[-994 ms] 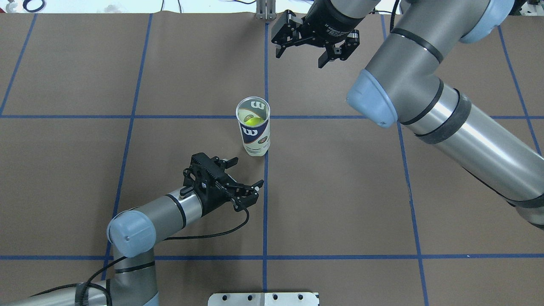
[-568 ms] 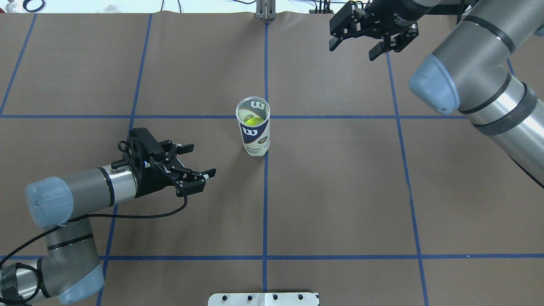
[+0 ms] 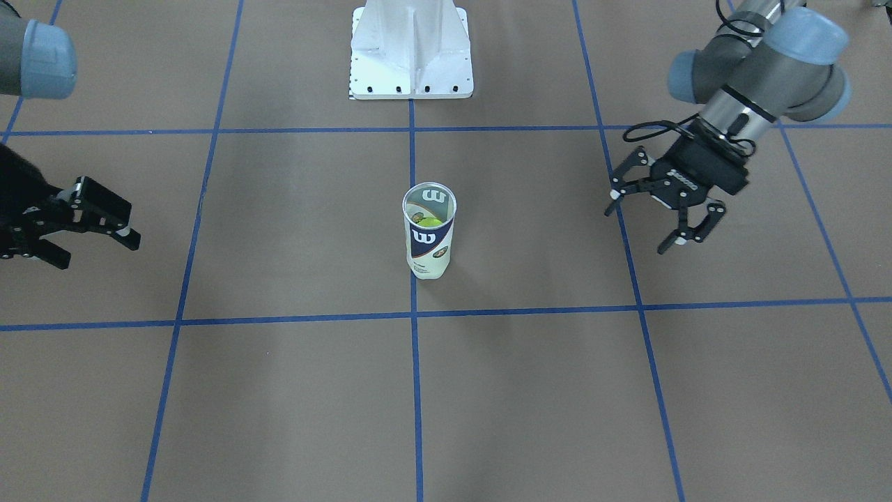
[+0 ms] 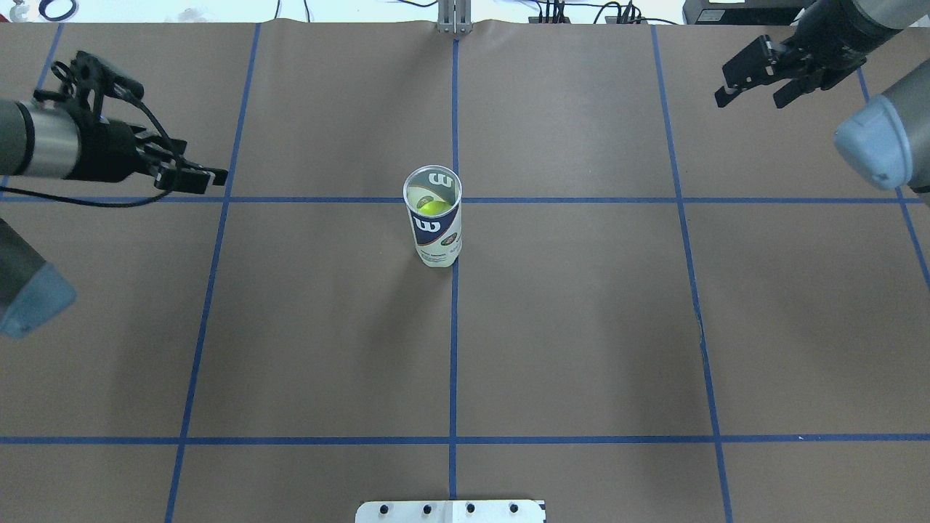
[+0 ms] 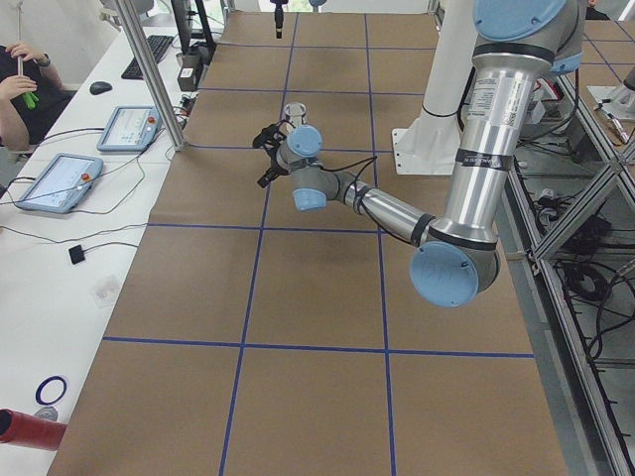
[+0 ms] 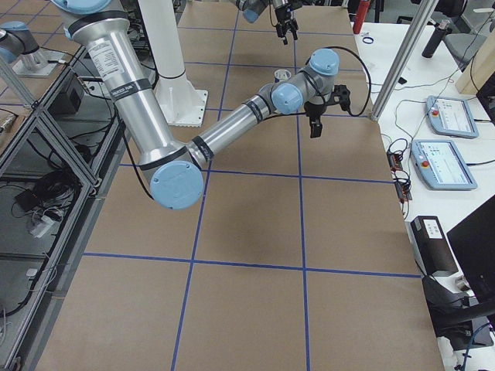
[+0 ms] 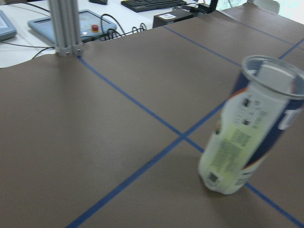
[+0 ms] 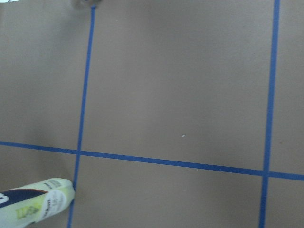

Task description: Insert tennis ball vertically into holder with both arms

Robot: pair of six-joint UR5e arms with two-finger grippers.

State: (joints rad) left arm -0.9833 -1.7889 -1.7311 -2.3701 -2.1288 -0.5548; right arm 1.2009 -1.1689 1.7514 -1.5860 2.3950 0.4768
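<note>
The left gripper (image 3: 639, 225) and right gripper (image 4: 748, 100) are hovering, fingers spread wide, well apart from the upright holder (image 4: 434, 236) containing a tennis ball (image 4: 434, 207).

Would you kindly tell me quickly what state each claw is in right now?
Left claw: open, holding nothing.
Right claw: open, holding nothing.
</note>
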